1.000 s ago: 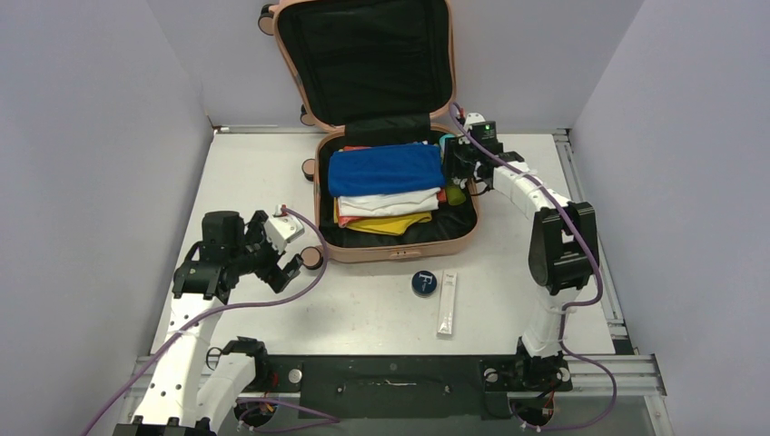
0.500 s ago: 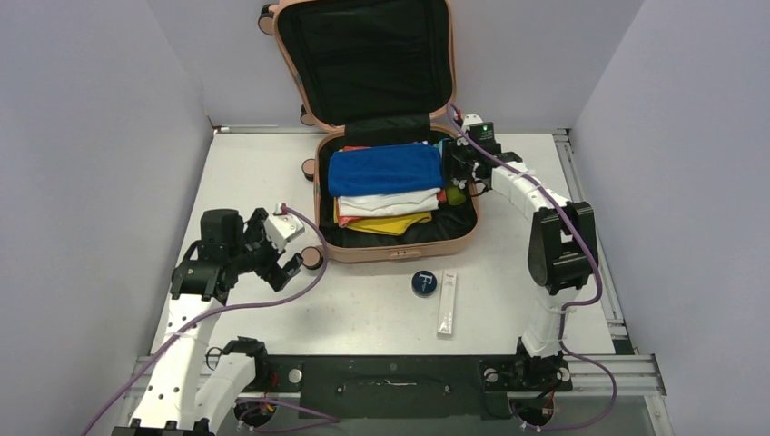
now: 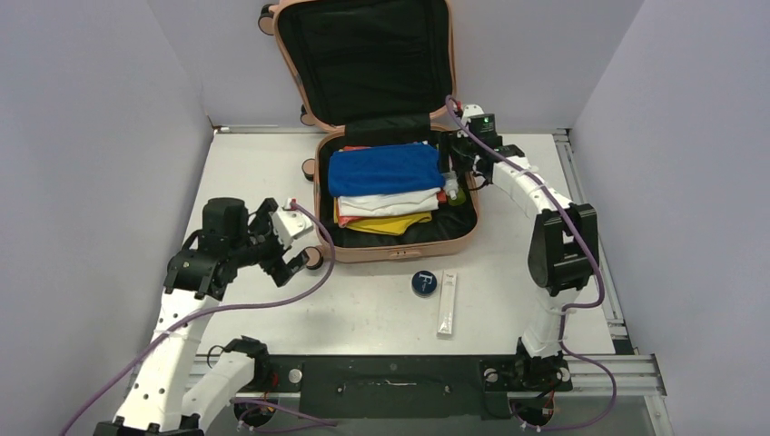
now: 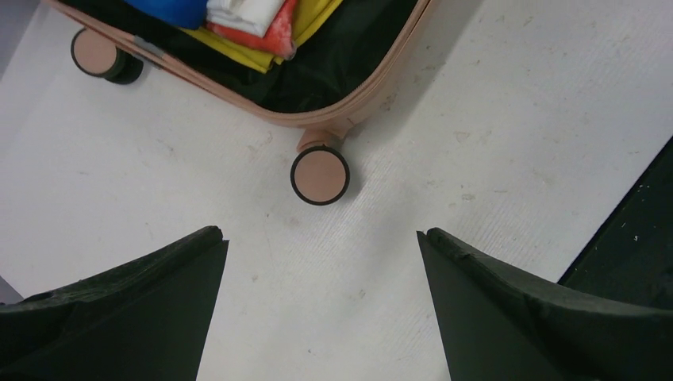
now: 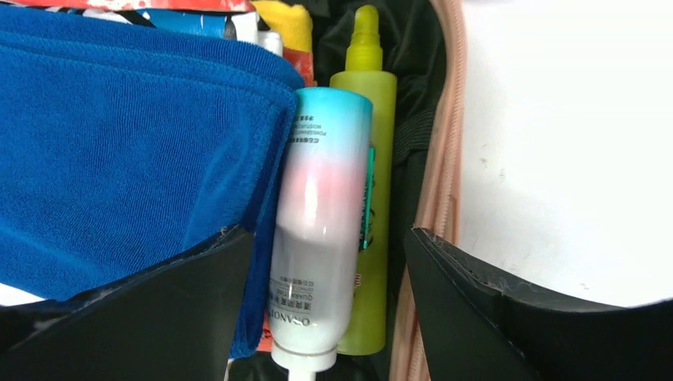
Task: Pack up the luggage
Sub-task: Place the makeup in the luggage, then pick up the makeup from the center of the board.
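Note:
The luggage [image 3: 399,252] is a peach-pink suitcase lying open with its lid up at the back. It holds a stack of folded blue, white, orange and yellow clothes [image 3: 385,169]. My right gripper [image 3: 455,173] is open and hovers over its right side. In the right wrist view a white-pink-teal bottle [image 5: 321,222] and a lime green bottle [image 5: 378,159] lie below the right gripper [image 5: 329,232], between the blue towel [image 5: 127,151] and the suitcase rim [image 5: 444,159]. My left gripper [image 3: 291,257] is open and empty over the table, near the front left wheel [image 4: 319,175].
A round dark blue tin [image 3: 424,282] and a white tube [image 3: 447,304] lie on the table in front of the suitcase. A black strip [image 4: 627,238] runs along the table's near edge. Grey walls stand close on three sides.
My right gripper has stayed near the suitcase's far right corner, and the white-pink-teal bottle now shows lying inside. My left gripper has shifted slightly toward the suitcase.

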Available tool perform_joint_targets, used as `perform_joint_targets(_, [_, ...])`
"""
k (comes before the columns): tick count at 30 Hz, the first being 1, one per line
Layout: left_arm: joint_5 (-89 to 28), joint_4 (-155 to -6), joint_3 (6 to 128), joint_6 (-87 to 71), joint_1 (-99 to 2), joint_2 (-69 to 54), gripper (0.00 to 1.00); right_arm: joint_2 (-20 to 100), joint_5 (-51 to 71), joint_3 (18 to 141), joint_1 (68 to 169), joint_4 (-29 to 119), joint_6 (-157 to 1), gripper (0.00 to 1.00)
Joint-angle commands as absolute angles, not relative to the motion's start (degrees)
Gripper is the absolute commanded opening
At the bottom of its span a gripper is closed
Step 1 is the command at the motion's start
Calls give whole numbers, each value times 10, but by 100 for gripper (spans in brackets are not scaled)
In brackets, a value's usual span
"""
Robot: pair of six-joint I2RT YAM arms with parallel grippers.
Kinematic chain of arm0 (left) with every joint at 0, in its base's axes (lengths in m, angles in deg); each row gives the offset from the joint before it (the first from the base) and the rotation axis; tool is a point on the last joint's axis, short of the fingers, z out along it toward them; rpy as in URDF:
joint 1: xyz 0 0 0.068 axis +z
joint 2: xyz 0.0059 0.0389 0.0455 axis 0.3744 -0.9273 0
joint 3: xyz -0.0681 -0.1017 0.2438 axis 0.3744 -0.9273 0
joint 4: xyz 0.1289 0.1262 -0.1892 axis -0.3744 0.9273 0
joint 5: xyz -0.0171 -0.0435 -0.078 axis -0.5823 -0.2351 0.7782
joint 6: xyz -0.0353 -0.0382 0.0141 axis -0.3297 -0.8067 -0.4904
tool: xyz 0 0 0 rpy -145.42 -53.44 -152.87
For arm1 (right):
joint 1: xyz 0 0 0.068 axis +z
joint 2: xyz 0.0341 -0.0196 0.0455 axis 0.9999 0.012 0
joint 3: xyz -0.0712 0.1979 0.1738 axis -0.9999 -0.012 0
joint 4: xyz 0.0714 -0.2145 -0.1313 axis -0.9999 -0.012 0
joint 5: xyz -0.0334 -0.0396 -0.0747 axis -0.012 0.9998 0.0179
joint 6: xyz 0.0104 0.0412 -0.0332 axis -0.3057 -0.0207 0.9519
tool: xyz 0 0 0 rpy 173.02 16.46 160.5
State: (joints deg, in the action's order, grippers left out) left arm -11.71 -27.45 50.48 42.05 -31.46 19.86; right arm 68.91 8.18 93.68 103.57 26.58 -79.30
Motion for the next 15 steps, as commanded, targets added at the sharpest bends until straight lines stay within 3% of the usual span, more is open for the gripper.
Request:
perform_joint_targets(1, [-126,-260,572,433,-375,167,96,604,105,977,1018,264,-750,73])
perform_joint_targets(8, [-161,-259,630,476,-535,63,96,475,-28,941,989,176,-543,88])
perform_joint_targets(15, [-208,-280,657,531,-700,-61,96,354,-179,843,982,-124,-173,90])
